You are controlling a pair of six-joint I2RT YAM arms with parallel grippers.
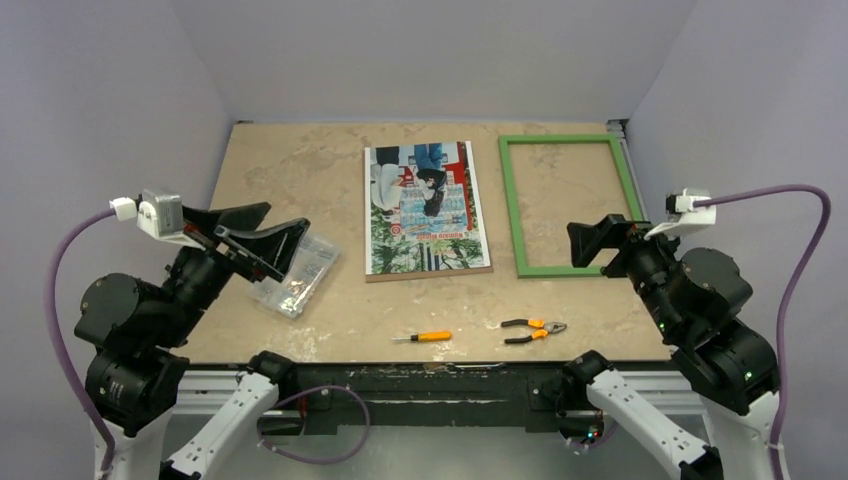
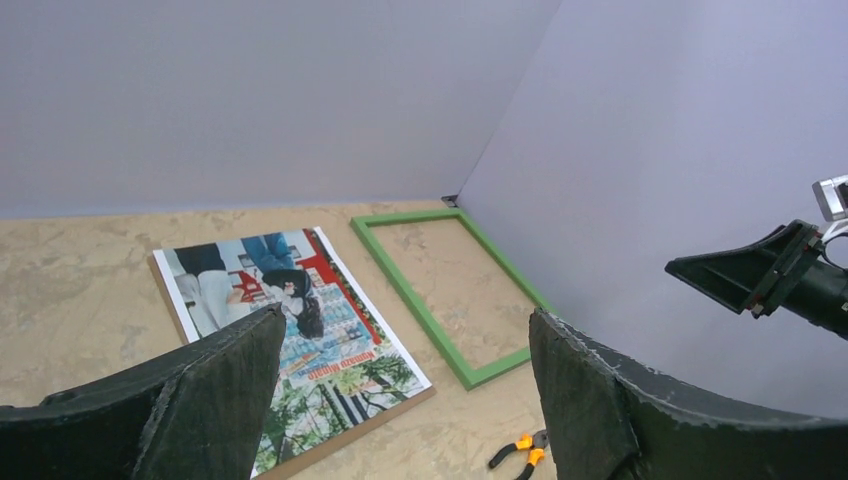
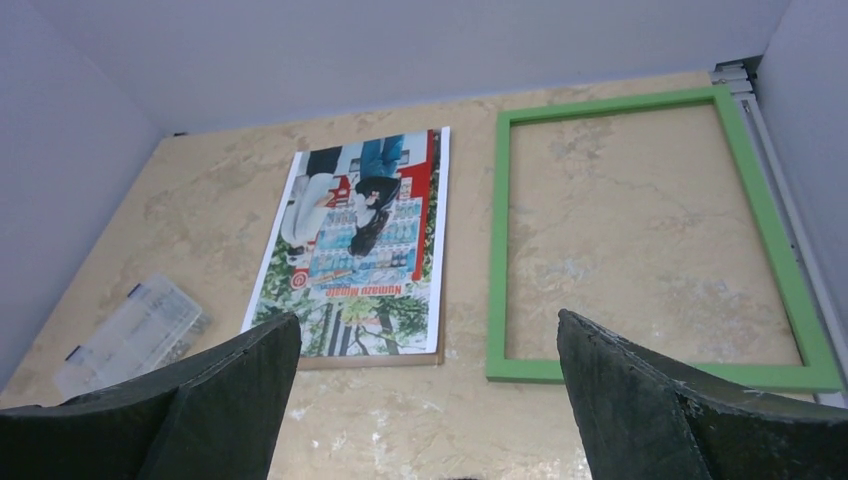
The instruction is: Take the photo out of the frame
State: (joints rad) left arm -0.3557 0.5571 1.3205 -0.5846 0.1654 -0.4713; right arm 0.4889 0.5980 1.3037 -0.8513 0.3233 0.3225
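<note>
The photo (image 1: 424,207) lies flat, picture side up, in the middle of the table, outside the frame; it also shows in the left wrist view (image 2: 290,330) and the right wrist view (image 3: 365,250). The green frame (image 1: 511,205) lies empty to its right, a small gap apart, also in the left wrist view (image 2: 410,295) and the right wrist view (image 3: 497,250). My left gripper (image 1: 262,225) is open and empty, raised at the left over the clear box. My right gripper (image 1: 595,240) is open and empty, raised over the frame's near right corner.
A clear plastic box (image 1: 298,275) with small parts lies at the left. An orange-handled screwdriver (image 1: 423,337) and orange-handled pliers (image 1: 533,330) lie near the front edge. Grey walls close the table on three sides.
</note>
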